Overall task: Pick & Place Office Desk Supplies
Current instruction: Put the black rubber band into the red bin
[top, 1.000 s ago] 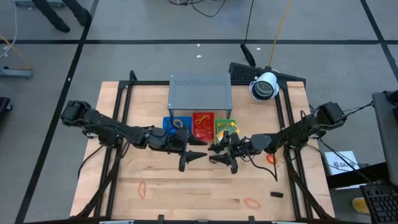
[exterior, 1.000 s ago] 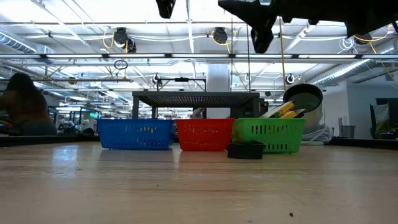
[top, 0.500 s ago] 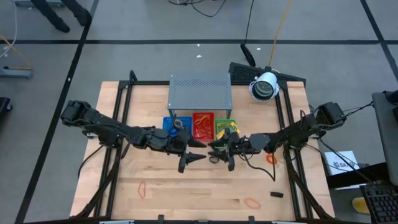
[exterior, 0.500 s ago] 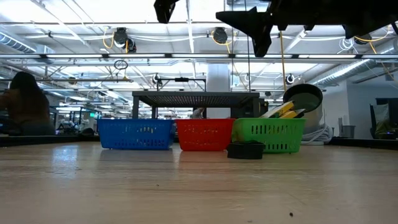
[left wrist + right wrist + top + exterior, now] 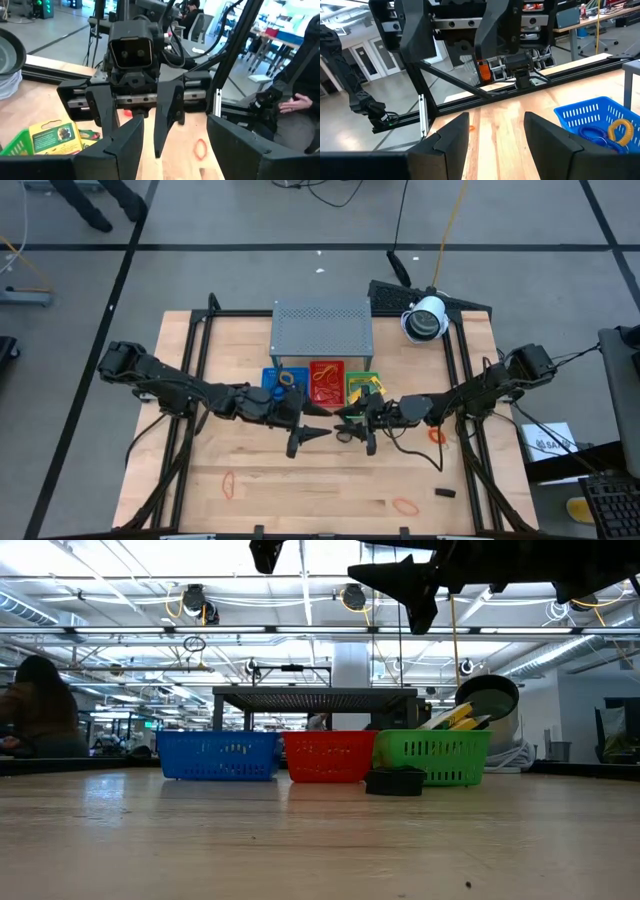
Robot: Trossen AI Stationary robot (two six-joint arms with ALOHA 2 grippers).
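At frame centre, the left end effector (image 5: 312, 432) and right end effector (image 5: 350, 423) hung released, empty, facing each other above the wooden bench (image 5: 300, 480), apparently between picks.

Blue tray (image 5: 277, 379), red tray (image 5: 326, 379), green tray (image 5: 352, 387) in a row, yellow-and-green packet (image 5: 366, 387), grey perforated shelf (image 5: 322, 327), orange rubber bands (image 5: 404, 505).

Worktop (image 5: 250, 465), wood
Shelf (image 5: 322, 328) 12 o'clock, three trays (image 5: 322, 383) centre; rubber bands (image 5: 405, 505) 5, 7 o'clock; black piece (image 5: 445, 492) 4.
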